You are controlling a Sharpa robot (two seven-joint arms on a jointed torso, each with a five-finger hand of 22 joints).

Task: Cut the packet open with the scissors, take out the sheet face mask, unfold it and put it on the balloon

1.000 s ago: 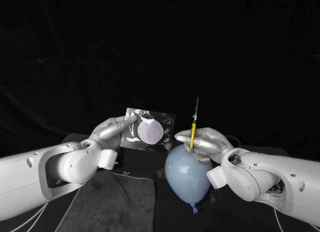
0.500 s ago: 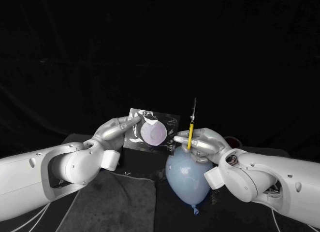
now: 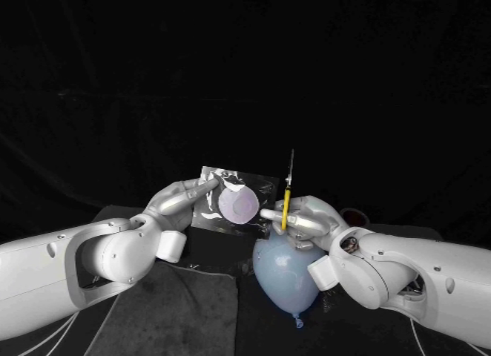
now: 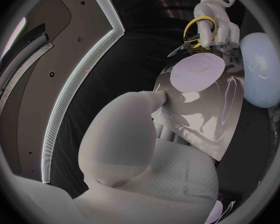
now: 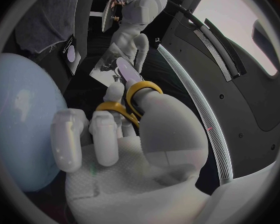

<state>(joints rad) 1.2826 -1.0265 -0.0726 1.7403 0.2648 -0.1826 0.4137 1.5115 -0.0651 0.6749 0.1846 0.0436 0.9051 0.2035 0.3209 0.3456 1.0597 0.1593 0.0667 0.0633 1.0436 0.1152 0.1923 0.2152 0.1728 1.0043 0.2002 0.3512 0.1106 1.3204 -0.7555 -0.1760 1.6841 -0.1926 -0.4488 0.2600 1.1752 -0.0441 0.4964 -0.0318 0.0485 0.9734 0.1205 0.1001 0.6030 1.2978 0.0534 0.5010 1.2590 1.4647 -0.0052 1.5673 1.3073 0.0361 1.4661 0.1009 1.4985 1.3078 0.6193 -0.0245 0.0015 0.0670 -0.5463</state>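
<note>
Pointing straight up, scissors (image 3: 287, 194) stand gripped in right hand (image 3: 310, 219); left hand (image 3: 182, 199) pinches upright packet (image 3: 241, 202).

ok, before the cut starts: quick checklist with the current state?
1. Packet held: ok, the left hand pinches its edge and it is upright.
2. Scissors held: ok, the right hand has fingers through the yellow loops.
3. Blades open: cannot tell, they read as one thin line.
4. Blades astride the packet edge: not yet, they stand close beside it, tips up.
5. Balloon clear of the blades: ok, it lies below both hands.
</note>
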